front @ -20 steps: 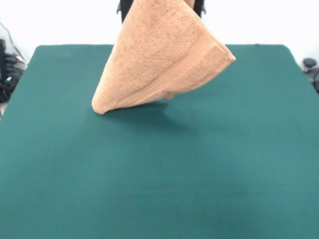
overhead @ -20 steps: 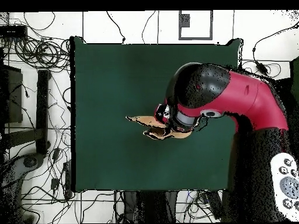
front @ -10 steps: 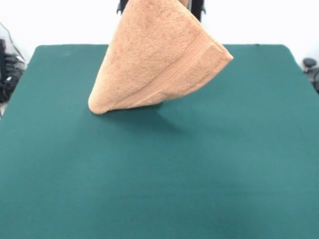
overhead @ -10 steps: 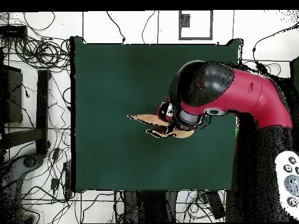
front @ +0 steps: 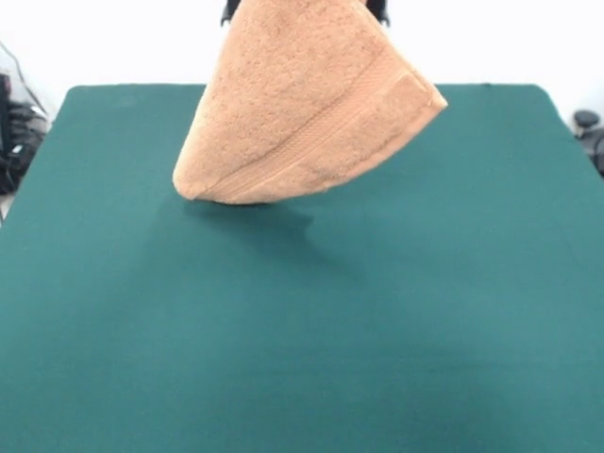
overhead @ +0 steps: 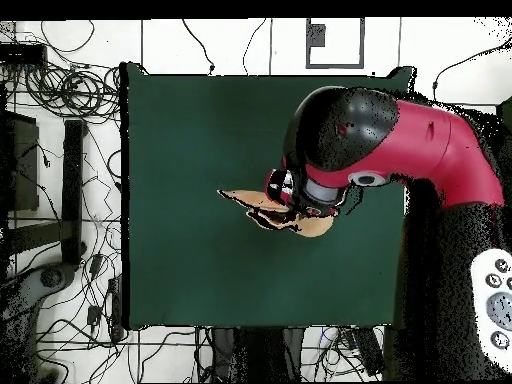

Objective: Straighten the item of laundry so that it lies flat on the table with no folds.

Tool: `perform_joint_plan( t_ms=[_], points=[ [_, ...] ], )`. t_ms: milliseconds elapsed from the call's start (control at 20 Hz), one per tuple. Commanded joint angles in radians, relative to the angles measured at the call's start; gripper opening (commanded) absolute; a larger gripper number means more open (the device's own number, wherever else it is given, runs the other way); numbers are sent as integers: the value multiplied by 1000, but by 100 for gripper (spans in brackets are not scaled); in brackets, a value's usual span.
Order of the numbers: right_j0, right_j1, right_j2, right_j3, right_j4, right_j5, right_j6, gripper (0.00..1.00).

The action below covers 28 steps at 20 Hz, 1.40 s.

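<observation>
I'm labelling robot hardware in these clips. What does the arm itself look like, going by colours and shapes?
In the overhead view the arm is a thick, rounded red shell ending in a bulbous black joint housing with small dark red marks. Below that sits a silver-grey ring and a dark wrist with red trim. The gripper itself is hidden; the front view shows only dark bits at the top edge.

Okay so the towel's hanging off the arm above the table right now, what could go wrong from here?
1. The towel hangs doubled over, with a paler band running across it, so lowering it straight down would likely leave it folded on the table.
2. Its lowest corner sits close above the felt and could drag and bunch if the arm moves sideways.
3. The grip is hidden in both views, so how securely it is held is unclear.
</observation>
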Motion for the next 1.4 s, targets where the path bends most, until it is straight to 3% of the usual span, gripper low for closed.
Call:
perform_joint_plan(
  t_ms=[50, 350, 700, 1100, 1400],
  points=[
    [30, 40, 117, -3, -32, 74, -161, 0],
    [64, 77, 127, -137, -74, 199, -110, 0],
    [73, 97, 124, -212, -79, 281, -75, 0],
    [80, 91, 107, -187, -79, 202, -94, 0],
    [85, 63, 90, -110, -76, 84, -89, 0]
  ],
)
